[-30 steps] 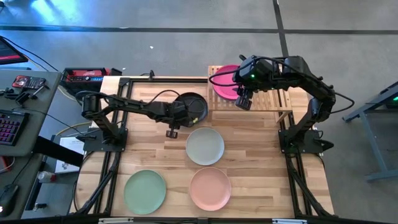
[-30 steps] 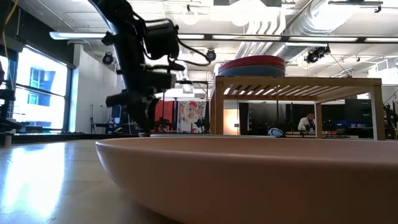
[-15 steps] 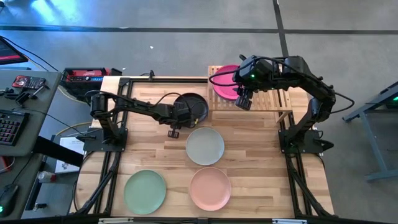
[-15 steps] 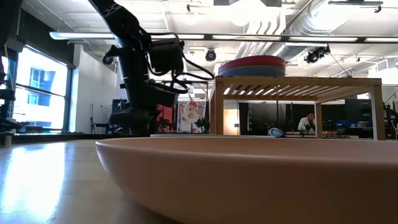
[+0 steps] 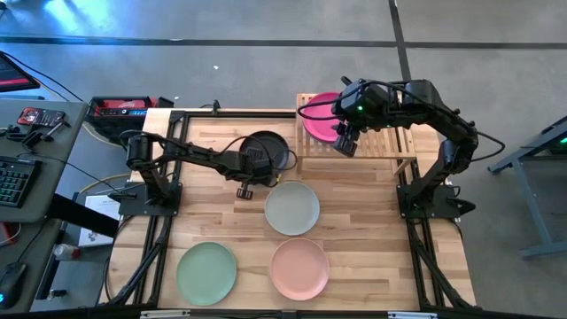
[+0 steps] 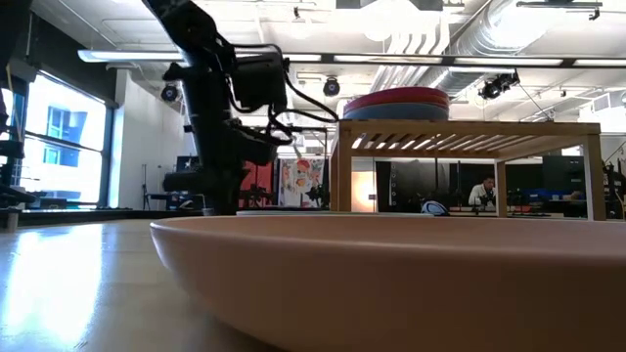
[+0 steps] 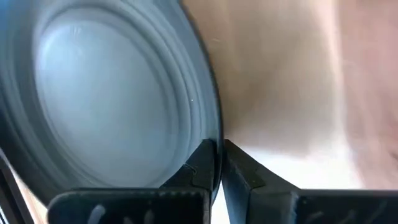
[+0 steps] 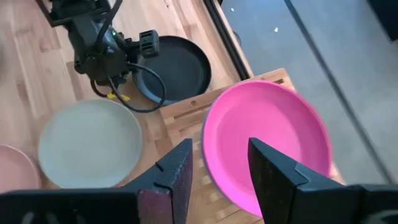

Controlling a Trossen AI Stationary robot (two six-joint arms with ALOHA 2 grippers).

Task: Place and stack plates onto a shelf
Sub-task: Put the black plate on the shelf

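The black plate (image 5: 273, 151) lies on the table left of the shelf (image 5: 376, 142). My left gripper (image 5: 252, 168) is at its near-left rim and shut on it, as the left wrist view (image 7: 217, 149) shows. A stack with the magenta plate (image 5: 321, 115) on top sits on the shelf's left half; the low view shows this stack (image 6: 411, 103) on the shelf (image 6: 469, 129). My right gripper (image 8: 217, 155) hovers open over the magenta plate (image 8: 273, 137) and touches nothing. The off-white (image 5: 292, 208), mint green (image 5: 206, 272) and peach-pink (image 5: 299, 268) plates lie flat on the table. My left gripper pinches the black plate's rim (image 7: 214, 134) between its two fingers, one finger (image 7: 198, 167) on the inner side and one (image 7: 244, 171) on the outer side. It comes slanting down from the table's left side. Whether the plate is off the table, I cannot tell.
The peach-pink plate (image 6: 391, 284) fills the low view's foreground. The shelf's right half (image 5: 394, 133) shows bare slats. Bare tabletop (image 5: 381, 248) lies to the right of the near plates. A desk with a keyboard (image 5: 13, 182) stands beyond the table's left edge.
My left arm has come down at the black plate's near-left rim, and its wrist now sits lower in the low view. My right arm has kept still over the shelf.
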